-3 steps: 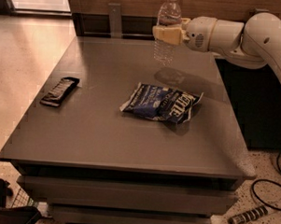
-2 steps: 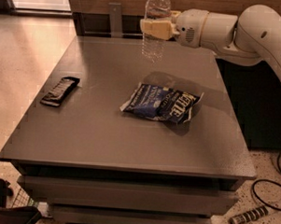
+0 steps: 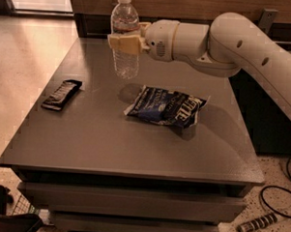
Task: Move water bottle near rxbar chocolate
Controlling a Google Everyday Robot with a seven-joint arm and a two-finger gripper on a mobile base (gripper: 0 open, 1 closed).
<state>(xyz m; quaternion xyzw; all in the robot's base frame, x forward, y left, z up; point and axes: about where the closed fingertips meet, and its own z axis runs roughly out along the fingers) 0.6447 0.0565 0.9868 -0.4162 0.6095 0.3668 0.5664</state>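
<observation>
The water bottle (image 3: 125,37) is clear and ribbed with a white cap. It hangs upright in the air above the back middle of the grey table (image 3: 101,135). My gripper (image 3: 125,43) is shut around the bottle's middle, with the white arm reaching in from the right. The rxbar chocolate (image 3: 62,94), a flat black bar, lies on the table's left side, well to the left of and nearer than the bottle.
A crinkled blue-and-white snack bag (image 3: 166,107) lies in the middle of the table, right of and below the bottle. Wooden wall panels stand behind the table. A cable and a coiled object (image 3: 255,224) lie on the floor at the right.
My gripper has carried the water bottle leftward across the back of the table, away from above the snack bag and toward the bar's side.
</observation>
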